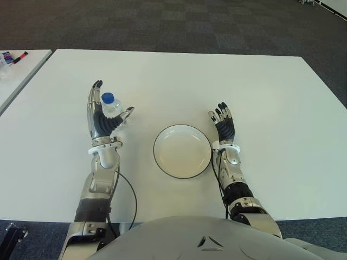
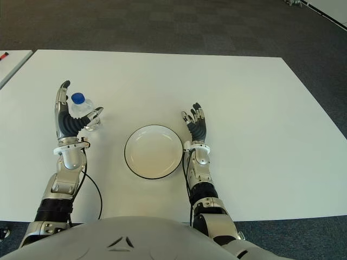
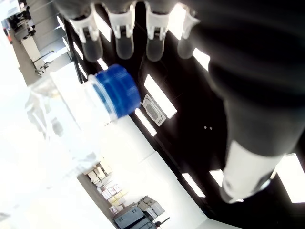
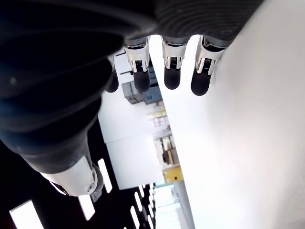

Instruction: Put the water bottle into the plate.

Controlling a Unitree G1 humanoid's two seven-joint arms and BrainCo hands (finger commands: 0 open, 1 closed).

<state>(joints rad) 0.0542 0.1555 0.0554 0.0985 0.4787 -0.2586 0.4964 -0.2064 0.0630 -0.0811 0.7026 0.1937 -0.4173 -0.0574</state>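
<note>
Framing the water bottle (image 1: pixel 111 106) left of centre, left hand (image 1: pixel 103 116) fingers spread, nothing gripped yet; right hand (image 1: pixel 224 125) relaxed, empty beside plate (image 1: pixel 162 162).

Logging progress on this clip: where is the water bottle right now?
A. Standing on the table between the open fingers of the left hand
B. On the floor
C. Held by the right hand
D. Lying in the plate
A: the water bottle stands on the table inside the spread left hand, while the plate is empty and the right hand shows beside the plate's right side, holding nothing.
</note>
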